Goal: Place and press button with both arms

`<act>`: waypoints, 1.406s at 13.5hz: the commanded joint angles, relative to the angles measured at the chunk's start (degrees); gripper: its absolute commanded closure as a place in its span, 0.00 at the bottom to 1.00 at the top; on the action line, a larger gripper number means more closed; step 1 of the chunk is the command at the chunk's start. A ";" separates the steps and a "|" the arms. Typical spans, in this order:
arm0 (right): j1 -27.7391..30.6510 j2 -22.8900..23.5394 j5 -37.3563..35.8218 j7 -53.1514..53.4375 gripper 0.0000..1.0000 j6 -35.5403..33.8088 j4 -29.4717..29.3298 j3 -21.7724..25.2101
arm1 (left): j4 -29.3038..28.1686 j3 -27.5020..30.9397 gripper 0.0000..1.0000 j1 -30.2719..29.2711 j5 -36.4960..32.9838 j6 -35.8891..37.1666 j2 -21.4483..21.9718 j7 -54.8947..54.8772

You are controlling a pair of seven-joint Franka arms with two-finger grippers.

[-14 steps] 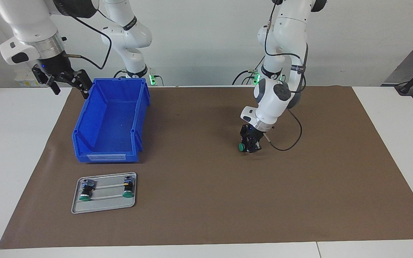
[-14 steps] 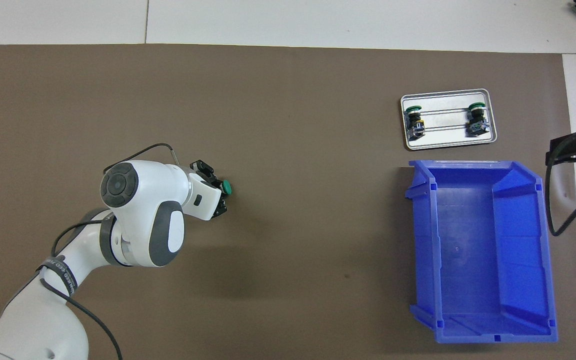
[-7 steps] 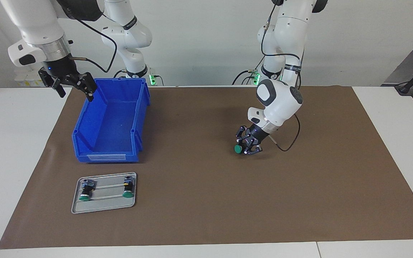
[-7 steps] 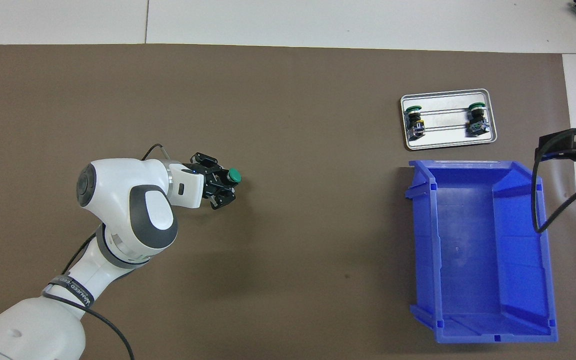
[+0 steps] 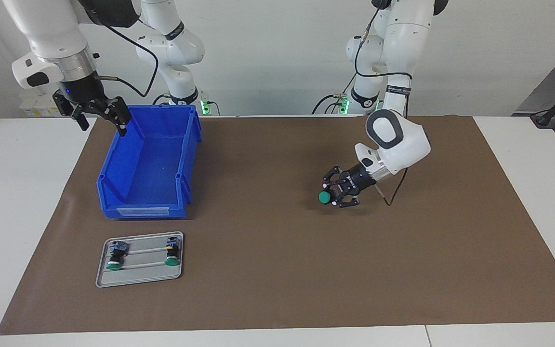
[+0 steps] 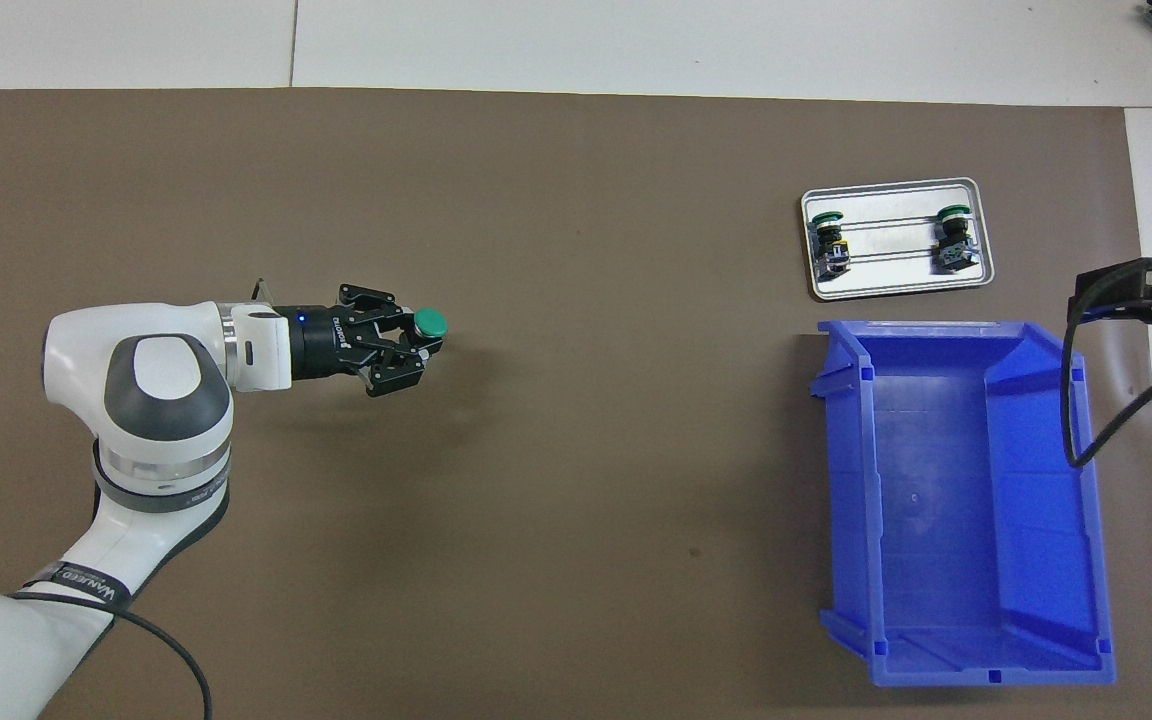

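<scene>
Button (image 5: 324, 197) with the green cap sits pinched in the left gripper (image 5: 337, 194), low over the bare brown mat (image 5: 277, 270) near the middle of the table, cap pointing toward the right arm's end. The gripper is turned about halfway to level, fingers narrowed on the black body, cap sticking out past the tips. The button's underside is clear of the mat.

Seen from overhead, the held button lies at about nine o'clock from the blue bin (image 6: 966, 500) and well apart from it; the grey tray (image 6: 896, 282) with two more buttons lies at about twelve o'clock from the bin. The right gripper (image 5: 95, 114) hangs with fingers spread wide over the bin's rim at the right arm's end, holding nothing.

The step in hand looks like setting the button down. It would go best eased slowly to the mat, the grip kept firm on the body and the cap left clear for the other arm's press
</scene>
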State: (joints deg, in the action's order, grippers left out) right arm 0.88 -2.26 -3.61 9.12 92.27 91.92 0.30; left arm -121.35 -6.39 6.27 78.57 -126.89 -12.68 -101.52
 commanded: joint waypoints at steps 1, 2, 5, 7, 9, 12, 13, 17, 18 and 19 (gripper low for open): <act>0.26 -1.52 0.44 0.10 0.00 -0.16 1.78 -0.39 | -2.57 -0.11 0.80 -0.55 5.01 2.69 2.30 -5.86; 0.26 -1.43 0.44 0.10 0.00 -0.08 1.69 -0.74 | -3.44 -0.11 0.78 -0.73 5.10 2.87 2.74 -7.79; 0.17 -1.52 0.53 0.19 0.00 1.50 2.12 -0.83 | -6.69 -0.03 0.76 -2.92 12.19 9.53 3.44 -16.31; 0.26 -1.61 0.53 0.10 0.00 2.03 2.30 -0.83 | -8.54 -0.03 0.73 -3.45 13.44 11.83 3.62 -20.10; 0.26 -1.61 0.53 0.10 0.00 1.51 2.30 -0.83 | -11.52 0.06 0.73 -4.93 16.24 15.86 3.10 -27.37; 0.26 -1.69 0.53 0.19 0.00 1.33 2.74 -0.83 | -13.72 0.15 0.73 -6.43 16.35 19.91 2.13 -33.01; 0.26 -1.87 0.53 0.28 0.00 1.59 3.09 -0.83 | -14.43 0.15 0.74 -6.61 16.35 20.71 1.87 -34.52; 0.26 -2.13 0.44 0.28 0.00 1.24 3.36 -0.83 | -13.82 0.24 0.71 -10.21 16.52 29.32 -4.81 -40.59; 0.26 -2.39 0.44 0.37 0.00 1.24 3.97 -0.83 | -13.82 0.24 0.71 -10.31 16.52 30.46 -4.73 -40.68; 0.26 -2.40 0.44 0.37 0.00 1.33 4.23 -0.83 | -13.82 0.32 0.71 -10.31 16.52 31.08 -4.73 -40.77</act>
State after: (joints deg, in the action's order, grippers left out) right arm 0.83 -2.65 -3.61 9.12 92.78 93.38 -0.17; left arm -135.38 -5.97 -3.30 93.89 -98.50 -16.80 -140.55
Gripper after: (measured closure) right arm 0.000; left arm 0.665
